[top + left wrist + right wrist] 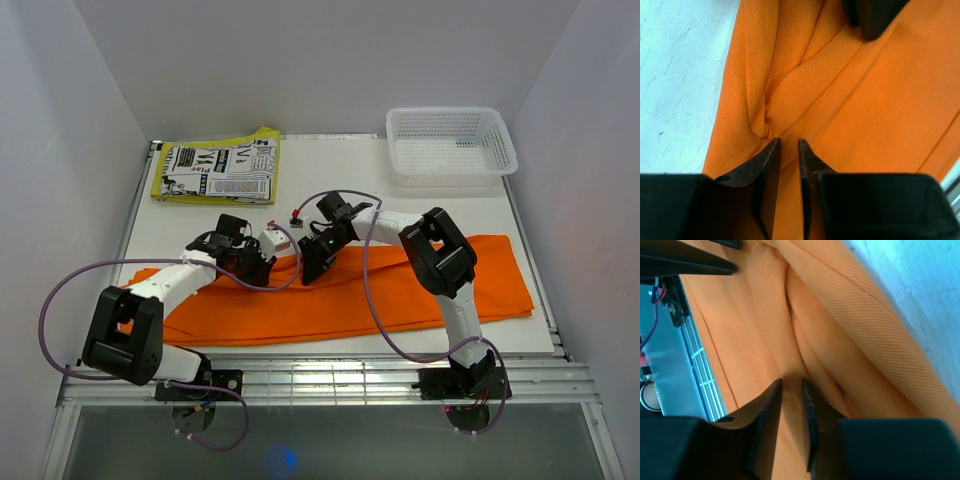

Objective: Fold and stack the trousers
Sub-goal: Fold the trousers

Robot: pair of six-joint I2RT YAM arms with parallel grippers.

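Note:
The orange trousers (pixel 350 300) lie lengthwise across the front of the white table, folded into a long band. My left gripper (pixel 262 262) and right gripper (pixel 312 262) sit close together on the band's far edge near its middle. In the left wrist view the left gripper (pixel 789 142) is nearly closed over the orange cloth (pixel 865 100), with creases running out from the tips. In the right wrist view the right gripper (pixel 791 382) is closing on a fold of the cloth (pixel 840 315).
A white mesh basket (pixel 450 145) stands at the back right. A folded yellow and black-and-white printed garment (pixel 218 170) lies at the back left. A small red-tipped part (pixel 295 215) lies behind the grippers. The table's front rail (pixel 320 375) runs before the arm bases.

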